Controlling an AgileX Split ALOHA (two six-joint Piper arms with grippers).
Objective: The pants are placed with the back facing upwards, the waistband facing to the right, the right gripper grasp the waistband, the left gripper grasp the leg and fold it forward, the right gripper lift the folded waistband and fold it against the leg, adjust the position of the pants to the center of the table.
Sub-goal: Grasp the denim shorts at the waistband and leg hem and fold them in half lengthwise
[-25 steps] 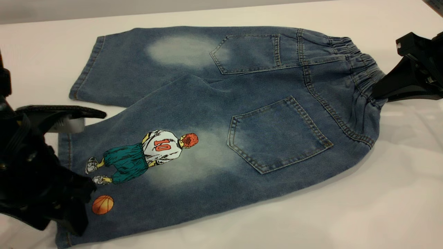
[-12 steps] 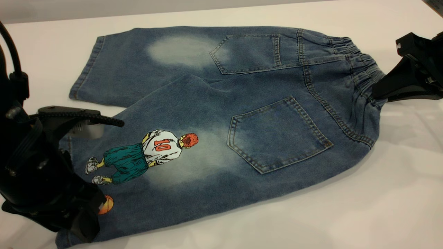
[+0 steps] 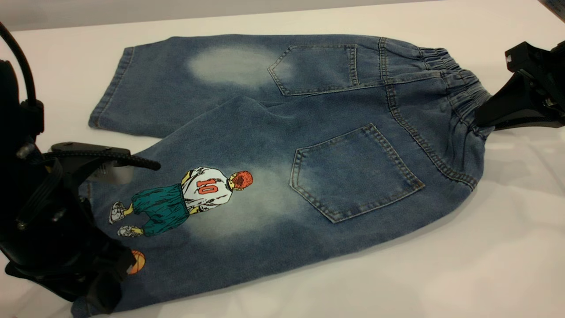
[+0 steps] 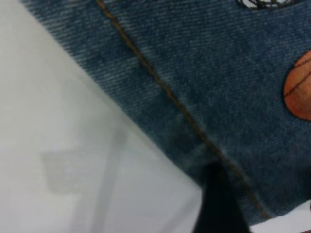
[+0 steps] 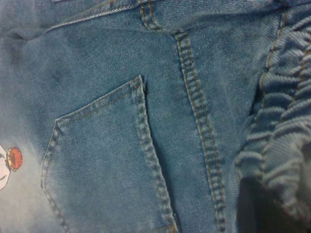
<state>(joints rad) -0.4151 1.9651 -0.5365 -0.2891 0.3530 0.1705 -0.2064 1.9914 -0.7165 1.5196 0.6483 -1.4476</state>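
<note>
The table [image 3: 485, 265] bears the pants [image 3: 282, 145] spread flat, pockets up. At 3 o'clock the right gripper [image 3: 479, 118] pinches the waistband [image 3: 463, 90]. At 8 o'clock the left gripper [image 3: 114, 207], jaws spread, straddles the leg [image 3: 207, 221] hem, hiding part of the basketball [image 3: 137, 262].

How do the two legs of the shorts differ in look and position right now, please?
The near leg carries a basketball-player print; the far leg is plain apart from a pale faded patch. The left gripper sits at the near leg's hem; nothing touches the far leg. Both are flat blue denim.
</note>
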